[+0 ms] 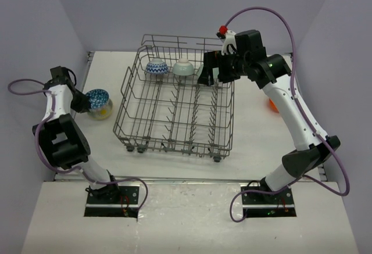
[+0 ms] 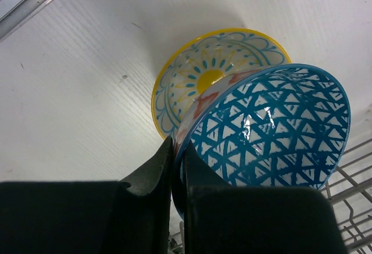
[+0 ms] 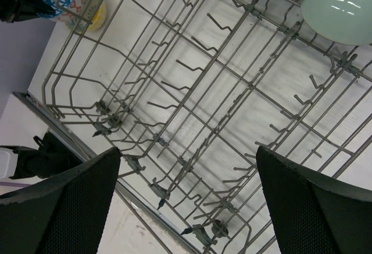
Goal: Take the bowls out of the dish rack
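Two arms: the left gripper (image 2: 177, 149) pinches the blue patterned bowl (image 2: 273, 126) by its rim, next to the yellow bowl (image 2: 203, 71); the right gripper (image 3: 186, 152) gapes wide above the dish rack (image 3: 250, 83).

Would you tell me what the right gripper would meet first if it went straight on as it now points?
Most likely the dish rack, on its bare upright tines; depth is unclear.

Top view: orange bowl (image 1: 273, 105) mostly behind right arm (image 1: 290, 108); mint bowl (image 1: 201, 69) half hidden by right end effector (image 1: 214, 72). Left wrist: blue-patterned bowl (image 2: 273, 132) covers part of yellow-rimmed bowl (image 2: 192, 74).
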`<state>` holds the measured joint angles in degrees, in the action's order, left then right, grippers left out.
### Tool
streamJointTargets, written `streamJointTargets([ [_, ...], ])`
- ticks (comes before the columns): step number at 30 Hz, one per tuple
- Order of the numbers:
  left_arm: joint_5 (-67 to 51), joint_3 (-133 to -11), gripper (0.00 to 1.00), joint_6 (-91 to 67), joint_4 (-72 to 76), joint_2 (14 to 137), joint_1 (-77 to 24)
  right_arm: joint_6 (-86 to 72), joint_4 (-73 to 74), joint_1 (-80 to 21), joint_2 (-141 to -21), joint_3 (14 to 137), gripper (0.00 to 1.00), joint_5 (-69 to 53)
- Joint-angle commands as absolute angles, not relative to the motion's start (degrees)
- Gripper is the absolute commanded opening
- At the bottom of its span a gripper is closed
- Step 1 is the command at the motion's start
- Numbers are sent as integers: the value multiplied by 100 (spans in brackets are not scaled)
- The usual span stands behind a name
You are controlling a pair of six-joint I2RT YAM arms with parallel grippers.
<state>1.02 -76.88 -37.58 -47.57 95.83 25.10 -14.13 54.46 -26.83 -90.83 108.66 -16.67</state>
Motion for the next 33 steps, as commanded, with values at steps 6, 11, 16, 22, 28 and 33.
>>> streamJointTargets([
  [6, 281, -7664, 0, -3586, -4368, 9747, 2566, -1459, 5265, -2628, -9053, 10898, 99, -1898],
  [11, 211, -7594, 0, -3568, -4289, 9870, 2566, -1450, 5265, -2593, -9044, 10925, 99, -1951],
  [16, 141, -7541, 0, -3577, -4219, 9975, 2566, -1441, 5247, -2549, -9009, 10846, 99, -1995],
  [22, 88, -7620, 13, -3577, -4219, 10081, 2558, -1441, 5229, -2496, -8939, 10802, 99, -2013],
  [28, 140, -7690, 22, -3533, -4298, 10081, 2558, -1441, 5212, -2479, -8877, 10793, 99, -2039],
  [33, 132, -7673, 29, -3524, -4342, 10107, 2558, -1441, 5221, -2470, -8816, 10784, 99, -2065],
])
